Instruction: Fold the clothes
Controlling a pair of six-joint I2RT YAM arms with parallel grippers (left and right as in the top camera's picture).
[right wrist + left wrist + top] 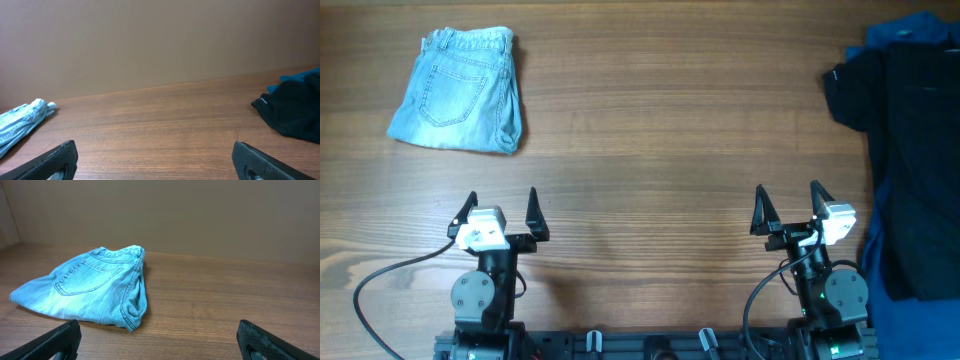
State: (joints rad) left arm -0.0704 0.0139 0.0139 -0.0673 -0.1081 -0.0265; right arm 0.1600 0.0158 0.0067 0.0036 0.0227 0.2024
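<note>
Folded light-blue denim shorts [460, 90] lie at the far left of the wooden table, back pocket up; they fill the left half of the left wrist view [85, 287] and show at the left edge of the right wrist view [20, 125]. A heap of black clothes [915, 160] covers the right edge, with a dark-blue piece [910, 33] at its top; the right wrist view catches a black lump [292, 112]. My left gripper [502, 207] stands open near the front edge, nothing between its fingers. My right gripper [788, 206] is open too, just left of the black heap.
Bare wooden tabletop [660, 130] stretches between the shorts and the black heap. A black cable [390, 280] loops beside the left arm's base. A plain beige wall [200, 215] stands behind the table.
</note>
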